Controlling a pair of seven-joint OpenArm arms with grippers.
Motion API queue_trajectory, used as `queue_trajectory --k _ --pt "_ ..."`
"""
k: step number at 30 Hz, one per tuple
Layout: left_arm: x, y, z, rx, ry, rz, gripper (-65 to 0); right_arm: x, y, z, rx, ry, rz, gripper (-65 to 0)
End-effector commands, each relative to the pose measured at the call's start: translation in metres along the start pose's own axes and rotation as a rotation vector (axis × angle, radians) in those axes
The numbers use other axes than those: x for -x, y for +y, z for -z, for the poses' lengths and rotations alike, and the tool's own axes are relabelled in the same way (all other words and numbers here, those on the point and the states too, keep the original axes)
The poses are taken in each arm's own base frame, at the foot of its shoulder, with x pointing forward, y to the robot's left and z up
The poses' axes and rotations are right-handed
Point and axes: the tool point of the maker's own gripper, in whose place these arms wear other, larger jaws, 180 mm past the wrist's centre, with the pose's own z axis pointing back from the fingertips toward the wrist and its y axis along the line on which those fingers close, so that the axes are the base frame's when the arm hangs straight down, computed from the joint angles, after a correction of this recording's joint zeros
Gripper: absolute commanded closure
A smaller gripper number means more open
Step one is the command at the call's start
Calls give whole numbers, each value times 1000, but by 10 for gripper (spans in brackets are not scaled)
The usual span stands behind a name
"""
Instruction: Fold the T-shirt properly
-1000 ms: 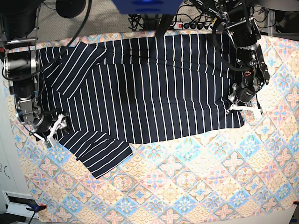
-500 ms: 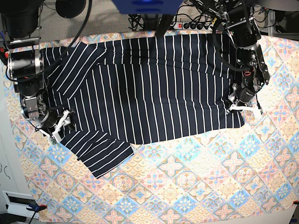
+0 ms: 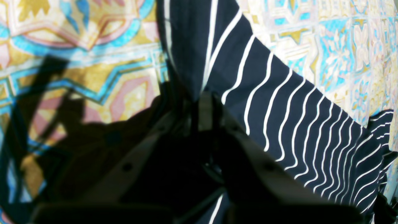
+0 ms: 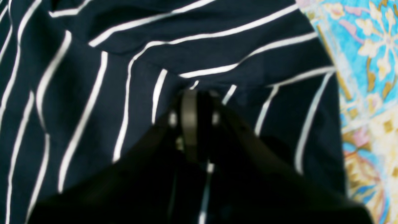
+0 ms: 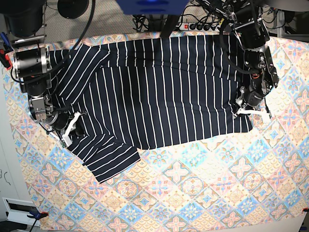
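Observation:
The dark navy T-shirt with thin white stripes lies spread across the table, one sleeve pointing toward the front left. My left gripper is at the shirt's right front corner. In the left wrist view it is shut on a pinched fold of the T-shirt. My right gripper sits on the shirt's left side, just above that sleeve. In the right wrist view its jaws are together on puckered T-shirt cloth.
A pastel patterned tablecloth covers the table and shows bare along the front and right. A power strip and cables lie off the front left corner. The table's left edge runs close to my right arm.
My right gripper has slid right onto the shirt's left side and closed on the cloth. The shirt's left edge and sleeve have shifted right with it. The left arm has held still.

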Motion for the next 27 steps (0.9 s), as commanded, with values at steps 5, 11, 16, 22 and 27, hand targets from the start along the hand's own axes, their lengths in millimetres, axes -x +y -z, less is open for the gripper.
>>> queue_trajectory --k 5,11,16,22,27 --pt "-12 -3 -2 0 -22 19 0 33 5 -9 -29 143 -76 -28" --pt "-13 -3 -2 -1 -22 24 0 51 0 -36 -18 252 -245 -28" --pt "-16 -7 0 5 -28 26 0 68 12 -46 -35 314 -315 -27" --pt "-16 -8 0 7 -26 25 0 20 -10 -56 44 179 -312 -29" --pt "-16 -8 0 7 -26 25 0 -20 -52 -79 182 18 -195 -30"
